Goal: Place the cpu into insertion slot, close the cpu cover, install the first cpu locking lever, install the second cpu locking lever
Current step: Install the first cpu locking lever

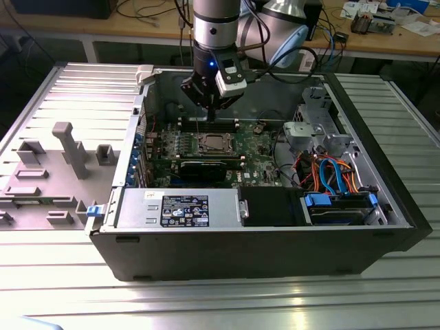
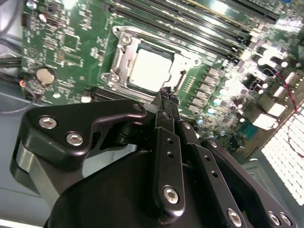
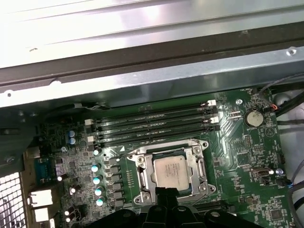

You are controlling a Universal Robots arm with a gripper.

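Your jaws are pinched together, gripping nothing, just by the cover [image 3: 166, 149] edge, cpu [image 3: 171, 172] seated beneath. Come straight down, I'd judge, so they don't skid.

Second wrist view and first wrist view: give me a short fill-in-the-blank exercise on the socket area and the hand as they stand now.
1. The cpu sits in the insertion slot with its metal top facing ______.
2. The cpu cover lies ______ over the chip, which shows through the cover's window.
3. The hand, poised beside the socket with its fingers together, holds ______.
Missing words: up; closed; nothing.
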